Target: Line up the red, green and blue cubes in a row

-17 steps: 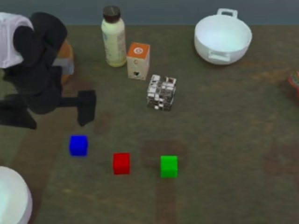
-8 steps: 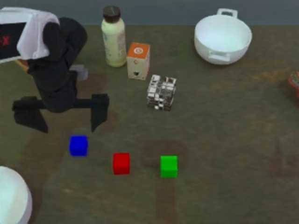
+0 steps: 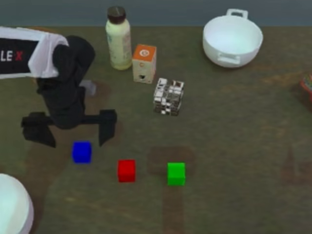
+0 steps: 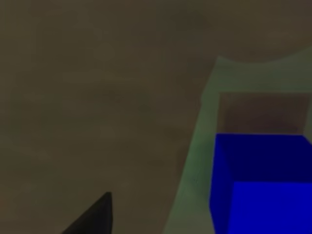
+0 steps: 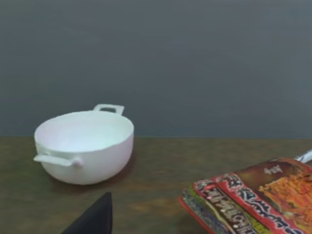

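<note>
The blue cube sits on the table at the left, with the red cube and the green cube to its right, slightly nearer the front edge. My left gripper hovers open just behind the blue cube, its two dark fingers spread wide. In the left wrist view the blue cube fills the corner, close beside one fingertip. My right arm is outside the top view. Its wrist view shows one fingertip far to the side, nothing between the jaws.
Behind the cubes stand a cream bottle, a white box with an orange top and a mirrored puzzle cube. A white bowl sits at the back right, a snack packet at the right edge, a white round object front left.
My left arm has swung forward and to the right, bringing its open gripper down close behind the blue cube. The three cubes have not moved.
</note>
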Controlling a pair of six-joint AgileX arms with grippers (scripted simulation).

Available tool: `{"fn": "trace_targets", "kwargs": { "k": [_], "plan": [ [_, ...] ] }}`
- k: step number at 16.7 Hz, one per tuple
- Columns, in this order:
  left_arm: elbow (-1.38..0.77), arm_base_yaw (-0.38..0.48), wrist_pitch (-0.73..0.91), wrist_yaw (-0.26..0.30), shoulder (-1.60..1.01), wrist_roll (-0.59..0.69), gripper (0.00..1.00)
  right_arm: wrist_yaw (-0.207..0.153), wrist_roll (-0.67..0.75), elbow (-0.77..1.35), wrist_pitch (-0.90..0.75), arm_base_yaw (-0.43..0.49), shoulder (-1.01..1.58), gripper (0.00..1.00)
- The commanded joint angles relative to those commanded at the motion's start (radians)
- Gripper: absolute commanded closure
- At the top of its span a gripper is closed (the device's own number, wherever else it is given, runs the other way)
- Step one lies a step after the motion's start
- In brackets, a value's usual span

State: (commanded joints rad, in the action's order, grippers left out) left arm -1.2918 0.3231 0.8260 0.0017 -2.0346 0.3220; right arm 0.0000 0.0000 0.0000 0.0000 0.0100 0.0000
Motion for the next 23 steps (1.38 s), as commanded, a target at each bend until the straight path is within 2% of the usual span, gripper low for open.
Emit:
{"fn": "trace_targets", "kwargs": {
  "k": [4,8,21,23],
  "plan": [
    [0.064,0.000,-0.127,0.000,-0.064,-0.001,0.00,0.000,0.000,0.000,0.000,0.000,0.000,0.00],
    [0.069,0.000,-0.137,0.001,-0.069,-0.001,0.00,0.000,0.000,0.000,0.000,0.000,0.000,0.00],
    [0.069,0.000,-0.137,0.001,-0.069,-0.001,0.98,0.000,0.000,0.000,0.000,0.000,0.000,0.00],
    [0.069,0.000,-0.137,0.001,-0.069,-0.001,1.00,0.000,0.000,0.000,0.000,0.000,0.000,0.00]
  ]
}}
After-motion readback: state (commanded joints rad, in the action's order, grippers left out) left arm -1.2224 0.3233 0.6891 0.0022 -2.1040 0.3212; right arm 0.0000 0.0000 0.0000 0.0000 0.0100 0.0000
